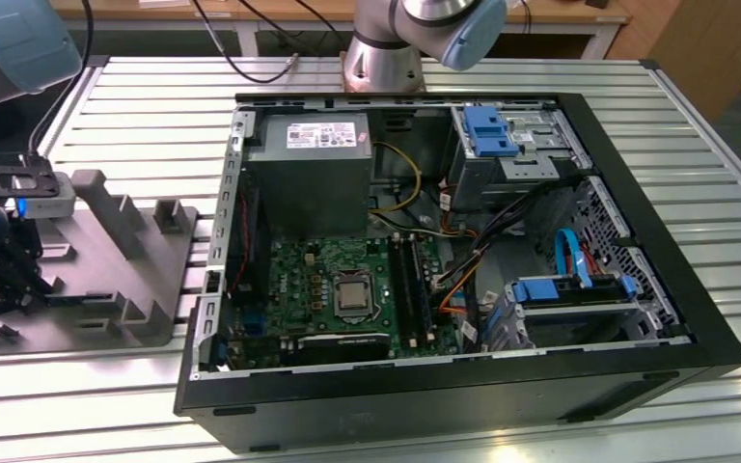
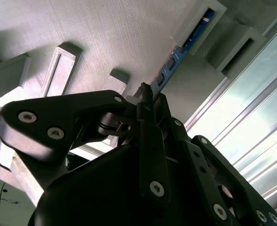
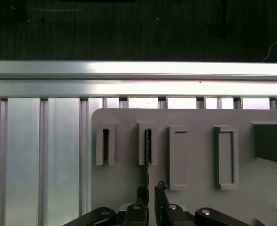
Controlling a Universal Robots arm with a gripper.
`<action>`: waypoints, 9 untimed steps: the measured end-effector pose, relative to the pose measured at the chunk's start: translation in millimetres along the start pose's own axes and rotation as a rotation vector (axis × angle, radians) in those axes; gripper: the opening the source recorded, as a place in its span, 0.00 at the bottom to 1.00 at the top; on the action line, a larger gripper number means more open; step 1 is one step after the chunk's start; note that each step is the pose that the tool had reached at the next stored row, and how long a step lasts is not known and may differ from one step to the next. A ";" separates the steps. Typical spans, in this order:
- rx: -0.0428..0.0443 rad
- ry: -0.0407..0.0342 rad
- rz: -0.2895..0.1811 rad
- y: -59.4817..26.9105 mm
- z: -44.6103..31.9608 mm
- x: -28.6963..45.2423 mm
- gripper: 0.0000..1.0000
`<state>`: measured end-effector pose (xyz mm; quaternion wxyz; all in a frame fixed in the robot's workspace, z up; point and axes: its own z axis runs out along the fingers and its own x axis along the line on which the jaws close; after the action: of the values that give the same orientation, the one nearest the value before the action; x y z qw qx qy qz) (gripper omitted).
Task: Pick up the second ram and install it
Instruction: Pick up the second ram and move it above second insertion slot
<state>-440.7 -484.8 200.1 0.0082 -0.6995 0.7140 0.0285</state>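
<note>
With the gripper (image 3: 150,189) jaws closed thinly on the edge of the ram (image 3: 148,143), which stands in the rack's (image 3: 195,117) second slot from its end, a tilted pull could jam it or let it slip.

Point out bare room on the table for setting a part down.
Bare: the table strip between the computer case and the table's edge on the exterior view's right; the slats between the grey holder and the far edge. Crowded: inside the case, and the holder's slots, where the hand sits at the second ram.
</note>
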 end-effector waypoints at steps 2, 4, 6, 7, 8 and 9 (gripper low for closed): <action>0.0000 0.0000 0.000 0.0 0.0 0.0 0.21; 0.0000 0.0000 0.000 0.0 0.0 0.0 0.19; 0.0000 0.0000 0.000 0.0 0.0 0.0 0.13; 0.0001 0.0000 0.000 0.0 0.0 0.0 0.13; 0.0000 0.0000 0.000 0.0 0.0 0.0 0.13; 0.0000 0.0000 0.000 0.0 0.0 0.0 0.13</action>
<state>-440.7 -484.8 200.1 0.0082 -0.6994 0.7141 0.0285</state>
